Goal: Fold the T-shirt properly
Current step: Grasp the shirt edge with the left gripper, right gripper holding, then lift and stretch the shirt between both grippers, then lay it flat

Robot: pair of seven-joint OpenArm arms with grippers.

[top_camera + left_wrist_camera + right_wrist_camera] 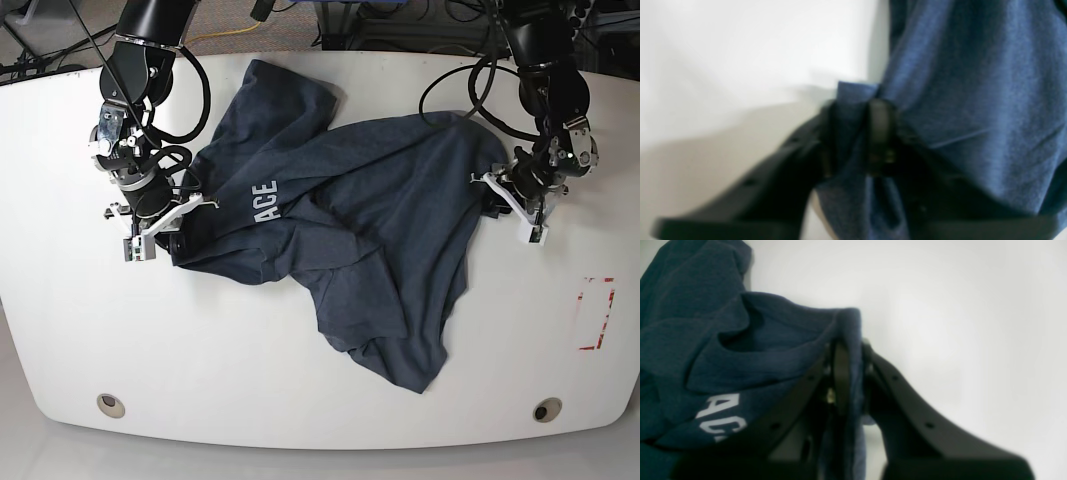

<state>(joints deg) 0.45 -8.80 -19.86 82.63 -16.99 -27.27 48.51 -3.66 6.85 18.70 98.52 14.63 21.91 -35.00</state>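
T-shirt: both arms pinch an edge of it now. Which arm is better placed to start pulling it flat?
Probably the left. Its jaws grip the T-shirt at the smoother edge, beside bare table. The right gripper holds cloth too, but beside a bunched heap near the lettering. Both would have to pull apart together.

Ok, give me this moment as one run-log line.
stage: both edges gripped | left gripper: shut on T-shirt | right gripper: shut on T-shirt | T-shirt: crumpled, unfolded, on table
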